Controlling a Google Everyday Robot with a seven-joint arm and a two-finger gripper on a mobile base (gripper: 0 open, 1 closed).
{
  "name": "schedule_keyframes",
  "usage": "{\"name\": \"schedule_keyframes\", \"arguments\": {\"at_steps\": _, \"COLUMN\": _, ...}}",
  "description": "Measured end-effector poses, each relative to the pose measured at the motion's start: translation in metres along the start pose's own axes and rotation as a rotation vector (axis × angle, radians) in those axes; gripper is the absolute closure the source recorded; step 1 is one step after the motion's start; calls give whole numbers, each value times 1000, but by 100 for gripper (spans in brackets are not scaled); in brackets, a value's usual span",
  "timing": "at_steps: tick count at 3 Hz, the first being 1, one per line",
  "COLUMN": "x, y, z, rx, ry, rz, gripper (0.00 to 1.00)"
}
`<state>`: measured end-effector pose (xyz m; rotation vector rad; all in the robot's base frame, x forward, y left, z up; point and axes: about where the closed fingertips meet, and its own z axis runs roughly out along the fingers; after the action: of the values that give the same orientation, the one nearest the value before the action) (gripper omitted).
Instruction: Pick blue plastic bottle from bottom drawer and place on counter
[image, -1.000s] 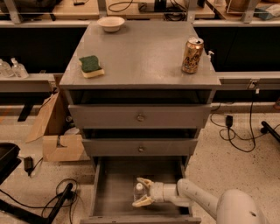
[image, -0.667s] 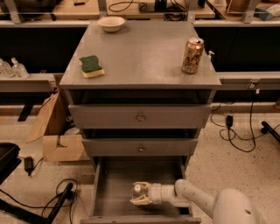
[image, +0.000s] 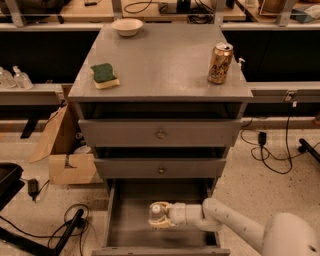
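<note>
The bottom drawer (image: 127, 227) is pulled open at the foot of the grey cabinet. The blue plastic bottle (image: 156, 213), small and clear with a white cap, is held upright in my gripper, just off the drawer floor. My gripper (image: 159, 217) reaches into the drawer from the right on a white arm, and its pale fingers sit on either side of the bottle. The counter (image: 160, 60) is the flat grey top of the cabinet, well above the gripper.
On the counter are a gold soda can (image: 220, 62) at the right, a green sponge (image: 105, 75) at the left and a white bowl (image: 127, 26) at the back. Two shut drawer fronts (image: 160, 134) overhang the open drawer. A cardboard box (image: 65, 155) and cables lie on the floor at left.
The gripper and the bottle have risen a little inside the drawer. Nothing on the counter has moved.
</note>
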<state>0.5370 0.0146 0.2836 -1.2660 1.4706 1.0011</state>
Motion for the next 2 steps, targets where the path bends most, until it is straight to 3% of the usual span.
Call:
{"name": "schedule_keyframes", "arguments": {"at_steps": 1, "x": -79, "y": 14, "z": -27, "rx": -47, "ry": -36, "rz": -8, "gripper": 100}}
{"name": "schedule_keyframes", "arguments": {"at_steps": 2, "x": -145, "y": 22, "z": -58, "rx": -115, "ry": -42, "rz": 54, "gripper": 100}}
